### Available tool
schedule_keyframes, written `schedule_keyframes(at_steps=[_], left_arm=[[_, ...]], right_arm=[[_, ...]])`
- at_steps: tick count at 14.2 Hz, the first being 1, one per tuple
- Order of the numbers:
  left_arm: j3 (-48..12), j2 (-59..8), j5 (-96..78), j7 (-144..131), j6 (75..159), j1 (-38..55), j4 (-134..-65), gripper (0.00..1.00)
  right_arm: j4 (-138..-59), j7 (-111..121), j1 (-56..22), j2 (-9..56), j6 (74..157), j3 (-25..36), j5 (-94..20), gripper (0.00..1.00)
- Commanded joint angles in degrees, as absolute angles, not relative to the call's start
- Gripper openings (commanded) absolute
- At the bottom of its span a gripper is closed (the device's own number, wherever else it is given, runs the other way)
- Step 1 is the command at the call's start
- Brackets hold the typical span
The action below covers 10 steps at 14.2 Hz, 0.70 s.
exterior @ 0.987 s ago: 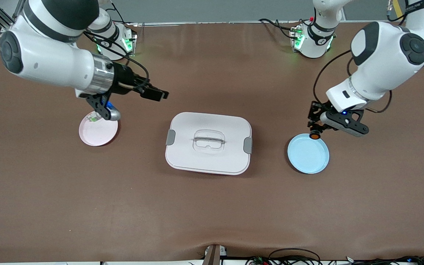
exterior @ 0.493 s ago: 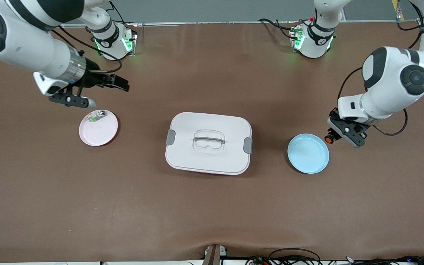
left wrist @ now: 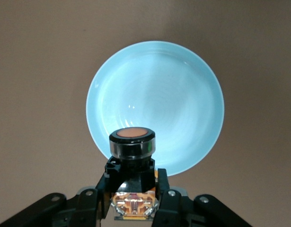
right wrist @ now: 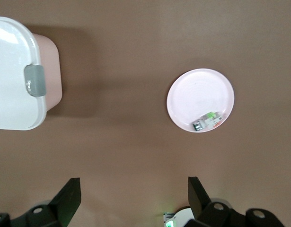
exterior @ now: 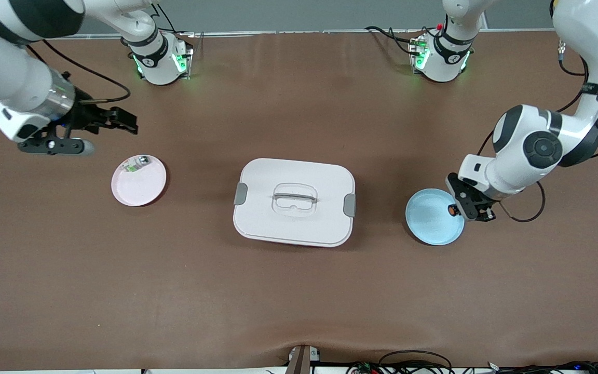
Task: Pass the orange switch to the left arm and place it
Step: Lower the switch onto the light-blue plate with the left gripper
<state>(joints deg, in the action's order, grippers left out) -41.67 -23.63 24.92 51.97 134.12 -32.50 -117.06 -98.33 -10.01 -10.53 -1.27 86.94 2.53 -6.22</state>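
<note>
My left gripper [exterior: 459,210] is shut on the orange switch [exterior: 452,210], a small black cylinder with an orange cap. It holds the switch over the rim of the blue plate [exterior: 431,218], on the side toward the left arm's end of the table. In the left wrist view the switch [left wrist: 132,142] stands up between the fingers [left wrist: 165,201] of the left gripper [left wrist: 133,189], above the blue plate [left wrist: 154,94]. My right gripper [exterior: 122,120] is open and empty over bare table near the pink plate [exterior: 138,182]. The white box [exterior: 294,201] sits mid-table between the plates.
The pink plate holds a small white-and-green component [exterior: 135,164]. The right wrist view shows the right gripper [right wrist: 133,196] wide open above the table, with the box [right wrist: 13,71], the pink plate [right wrist: 200,90] and the component [right wrist: 207,121] below. Both arm bases stand along the table's top edge.
My left gripper has carried the switch from over the plate's farther rim, out beside the plate, then back over its rim. My right arm has drawn away from the box toward its own end.
</note>
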Motion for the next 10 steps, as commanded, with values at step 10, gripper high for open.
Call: schedule_keyframes(at_steps=[10], left_arm=[[-42.2, -34.9, 48.1, 40.4, 140.4, -30.9, -118.0, 0.0]], right_arm=[[-92.9, -1.4, 0.8, -1.8, 86.0, 1.4, -0.1, 1.0]])
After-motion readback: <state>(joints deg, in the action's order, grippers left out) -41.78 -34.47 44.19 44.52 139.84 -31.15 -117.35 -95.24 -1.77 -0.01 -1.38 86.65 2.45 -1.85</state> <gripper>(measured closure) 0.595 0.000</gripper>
